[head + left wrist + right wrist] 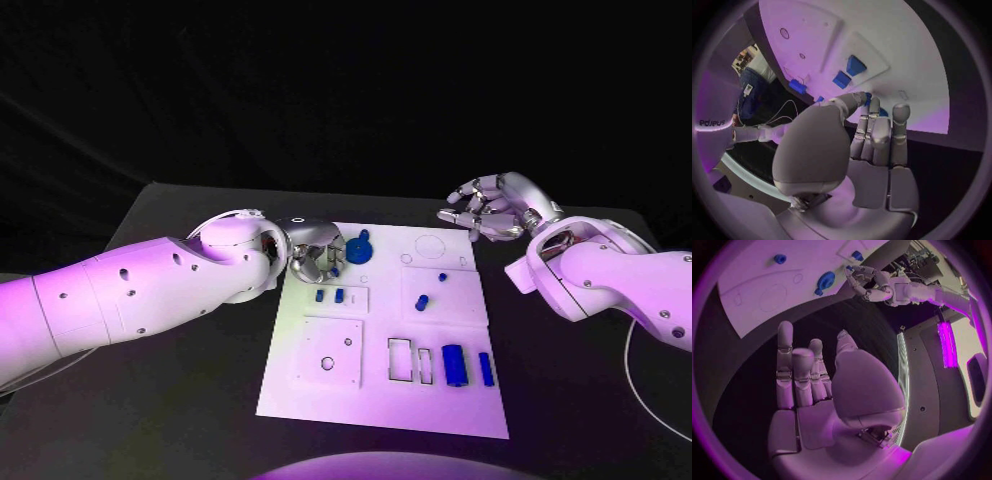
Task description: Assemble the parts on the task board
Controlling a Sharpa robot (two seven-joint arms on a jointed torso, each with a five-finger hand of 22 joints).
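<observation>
Board: white task board [378,395] lies mid-table on the black table [173,400], long side running near-to-far; near edge tilted a bit vs table's near edge.
Left edge of board: left hand [307,252] sits over the board's far-left corner, arm coming across the table's left side. Fingers curled down twd the board, close to a large blue part [358,247] w/ a round head. Can't tell if it has hold of anything; in left wrist view the fingers [879,135] lie close together, tips just by a blue piece.
Right edge of board: right hand [490,208] is off the board, beyond its far-right corner, well apart from the parts. Fingers half-curled, apart, nothing in them; right wrist view shows the palm [817,390] bare.
Parts, mid board: two small blue parts [330,295] side by side nr the left edge; two small blue pegs [421,301] twd the right edge.
Parts, near-right corner: two long blue bars [467,366] standing side by side, just beside two rectangular slots [410,360].
Near-left of board: square plate [333,350] w/ a small hole.
Open room: bare table strips along the board's left, right and near edges; widest at table's near-left corner.
Room: black backdrop behind the table's far edge.
</observation>
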